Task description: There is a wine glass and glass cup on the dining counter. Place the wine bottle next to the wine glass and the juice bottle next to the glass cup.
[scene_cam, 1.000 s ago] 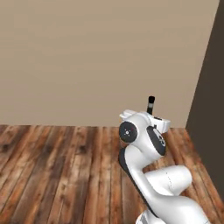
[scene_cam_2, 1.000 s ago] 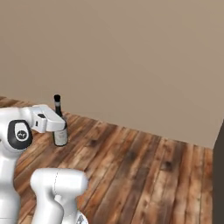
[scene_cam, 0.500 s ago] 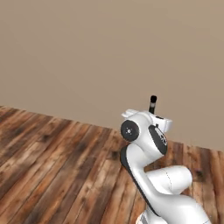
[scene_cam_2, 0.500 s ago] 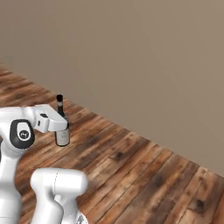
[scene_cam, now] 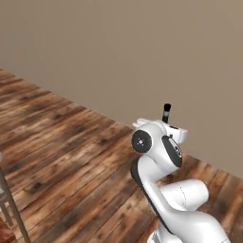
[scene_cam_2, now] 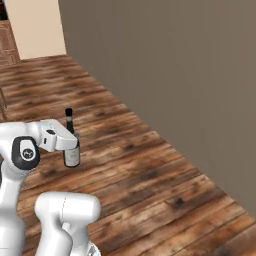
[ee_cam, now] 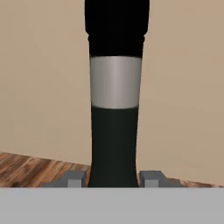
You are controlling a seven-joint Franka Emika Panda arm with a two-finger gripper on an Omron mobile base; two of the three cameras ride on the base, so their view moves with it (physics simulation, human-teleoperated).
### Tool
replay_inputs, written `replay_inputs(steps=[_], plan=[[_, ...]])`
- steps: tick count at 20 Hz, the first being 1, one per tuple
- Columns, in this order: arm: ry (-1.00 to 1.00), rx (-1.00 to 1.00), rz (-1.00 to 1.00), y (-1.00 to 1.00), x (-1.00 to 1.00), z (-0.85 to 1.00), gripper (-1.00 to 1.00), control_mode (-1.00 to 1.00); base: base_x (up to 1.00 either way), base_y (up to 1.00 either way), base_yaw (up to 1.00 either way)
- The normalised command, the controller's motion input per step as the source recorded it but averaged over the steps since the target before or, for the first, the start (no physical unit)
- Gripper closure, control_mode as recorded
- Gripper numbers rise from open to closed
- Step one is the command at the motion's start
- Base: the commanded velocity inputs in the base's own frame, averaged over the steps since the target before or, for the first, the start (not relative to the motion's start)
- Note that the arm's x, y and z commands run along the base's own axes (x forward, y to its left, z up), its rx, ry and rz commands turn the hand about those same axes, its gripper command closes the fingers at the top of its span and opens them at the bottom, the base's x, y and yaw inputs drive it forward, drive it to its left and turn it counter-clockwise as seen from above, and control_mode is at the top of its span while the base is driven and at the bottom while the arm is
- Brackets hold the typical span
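Hand view: jaws pinching the wine bottle (ee_cam: 114, 131) at the base of its neck.

Two grey fingertips (ee_cam: 73, 178) at the bottom centre press either side of the bottle, which rises upright to the top edge with a grey band below its black cap. From the right base view the gripper (scene_cam_2: 69, 145) holds the bottle (scene_cam_2: 71, 150) at centre left, lifted off the wooden floor (scene_cam_2: 140, 175). Beyond it a plain brown wall (scene_cam_2: 190, 75) runs along the right; a paler wall (scene_cam_2: 35, 25) sits at upper left.
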Motion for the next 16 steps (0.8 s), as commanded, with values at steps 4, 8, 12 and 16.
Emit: replay_inputs(steps=[4,8,12,16], plan=[[0.0,0.0,0.0,0.0,0.0,0.0,1.0,1.0,0.61,0.0,0.62],[0.0,0.0,0.0,0.0,0.0,0.0,1.0,1.0,0.64,-0.01,0.56],[0.0,0.0,0.0,0.0,0.0,0.0,1.0,1.0,0.68,-0.08,0.49],[0.0,0.0,0.0,0.0,0.0,0.0,1.0,1.0,0.71,-0.22,0.37]])
